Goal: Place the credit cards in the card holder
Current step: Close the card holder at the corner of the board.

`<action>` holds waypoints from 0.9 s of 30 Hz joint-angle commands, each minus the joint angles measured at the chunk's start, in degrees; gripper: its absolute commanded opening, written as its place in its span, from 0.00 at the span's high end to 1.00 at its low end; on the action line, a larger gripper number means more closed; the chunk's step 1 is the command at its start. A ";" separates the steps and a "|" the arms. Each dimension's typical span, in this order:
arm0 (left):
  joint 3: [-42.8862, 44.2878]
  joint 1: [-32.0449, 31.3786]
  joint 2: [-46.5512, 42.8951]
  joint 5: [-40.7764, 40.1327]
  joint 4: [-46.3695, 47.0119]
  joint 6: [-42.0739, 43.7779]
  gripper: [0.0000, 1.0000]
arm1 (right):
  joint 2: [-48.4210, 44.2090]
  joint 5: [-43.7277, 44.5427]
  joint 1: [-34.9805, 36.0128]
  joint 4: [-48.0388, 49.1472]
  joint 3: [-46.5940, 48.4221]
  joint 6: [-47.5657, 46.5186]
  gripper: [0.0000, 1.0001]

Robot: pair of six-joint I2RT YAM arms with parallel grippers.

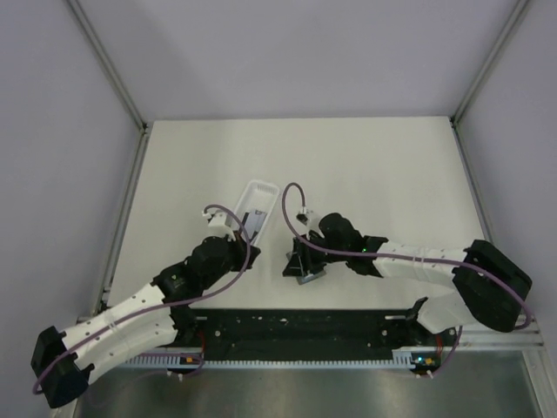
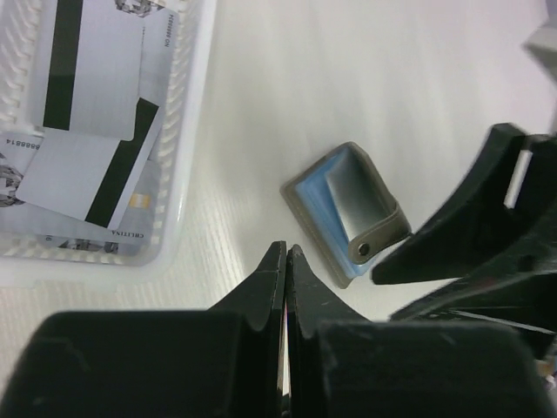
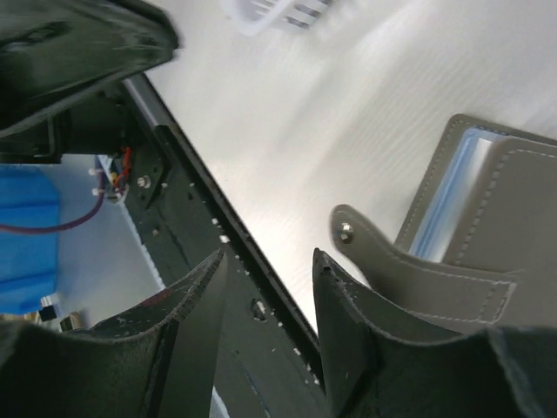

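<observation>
The credit cards (image 2: 87, 78) are pale silvery-grey with black stripes and lie stacked in the white tray (image 2: 187, 174), which shows in the top view (image 1: 264, 192). The card holder (image 2: 348, 209) is a dark grey wallet lying open on the table, with a bluish inner pocket and a snap strap; it also shows in the top view (image 1: 311, 277) and in the right wrist view (image 3: 513, 209). My left gripper (image 2: 285, 250) is shut, with nothing seen in it, and sits between the tray and the wallet. My right gripper (image 3: 270, 257) is open, and its right finger is clear of the wallet's strap (image 3: 392, 252).
The black base rail (image 1: 296, 331) runs along the near table edge, just in front of the wallet. Both arms (image 1: 209, 261) converge near the table's front middle, with their fingers close together. Bare white table (image 1: 374, 165) stretches behind them.
</observation>
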 commanded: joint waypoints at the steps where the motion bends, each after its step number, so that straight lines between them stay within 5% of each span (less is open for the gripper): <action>1: 2.91 -0.03 0.94 -2.52 -0.74 2.06 1.00 | -9.22 -0.26 0.60 -1.30 4.02 -3.39 0.57; 6: 3.97 -0.03 2.61 -2.43 -0.04 2.24 1.00 | -17.65 6.04 0.51 -6.92 3.85 -5.51 0.62; 12: 4.06 -0.03 3.75 -1.46 1.36 2.41 1.00 | -20.05 30.39 -0.45 -17.65 2.01 -3.49 0.87; 27: 5.20 -0.03 7.26 2.49 5.05 4.26 1.00 | 4.82 18.46 0.77 -6.67 2.62 -3.84 0.93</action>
